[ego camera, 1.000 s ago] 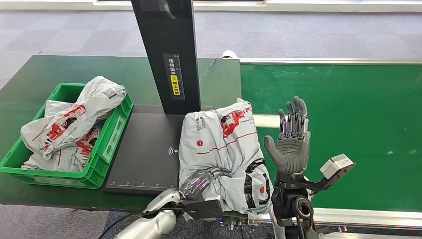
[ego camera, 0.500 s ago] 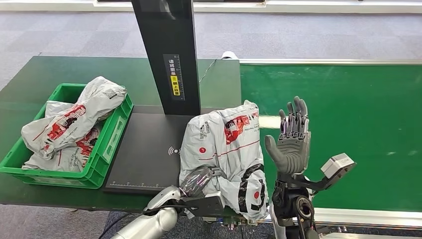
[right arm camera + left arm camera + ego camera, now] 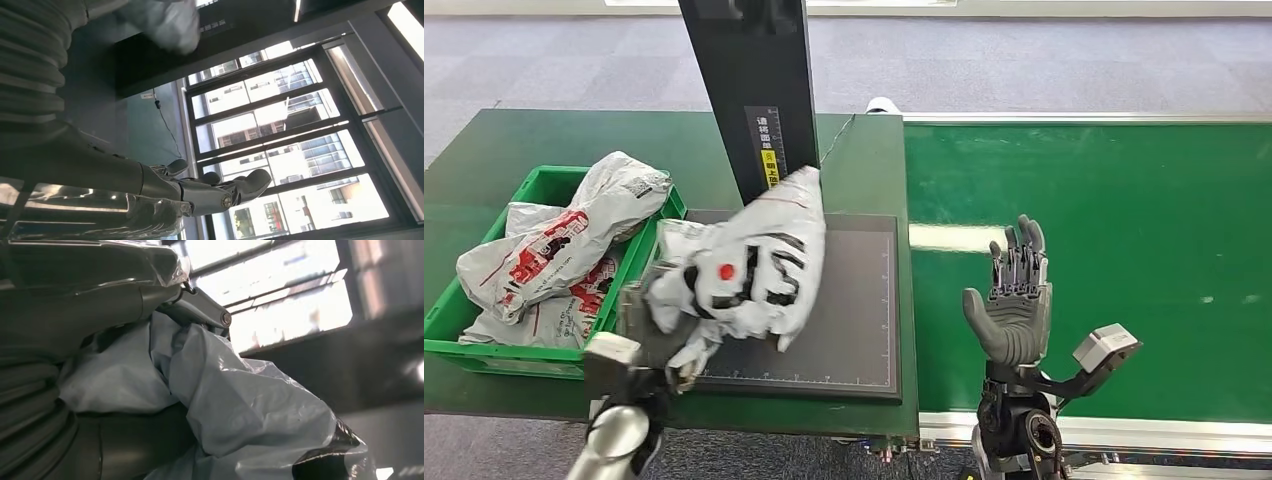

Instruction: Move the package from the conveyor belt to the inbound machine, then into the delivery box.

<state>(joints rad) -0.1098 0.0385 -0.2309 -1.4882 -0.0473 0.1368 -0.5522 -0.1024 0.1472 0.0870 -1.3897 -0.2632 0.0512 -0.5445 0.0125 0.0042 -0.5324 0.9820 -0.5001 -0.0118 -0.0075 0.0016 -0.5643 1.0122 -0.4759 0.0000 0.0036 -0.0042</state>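
Note:
A crumpled grey-white package [image 3: 749, 262] with red and black print hangs tilted above the left half of the inbound machine's black plate [image 3: 854, 310]. My left hand [image 3: 648, 326] grips it from below, mostly hidden by the plastic. In the left wrist view the hand [image 3: 95, 300] has its thumb and fingers wrapped around the package [image 3: 240, 405]. My right hand [image 3: 1015, 300] stands upright and open over the green conveyor belt [image 3: 1104, 230], holding nothing. The right wrist view shows its fingers [image 3: 220, 192] spread apart. The green delivery box [image 3: 454, 335] sits left of the plate.
Several similar packages [image 3: 554, 245] fill the delivery box. The machine's black post [image 3: 749, 90] rises behind the plate, close to the held package. A dark green table [image 3: 544, 135] carries the box and machine.
My left hand has lifted the package and carried it left, from the plate's right edge by the belt to above its left half near the box. The right hand stayed put.

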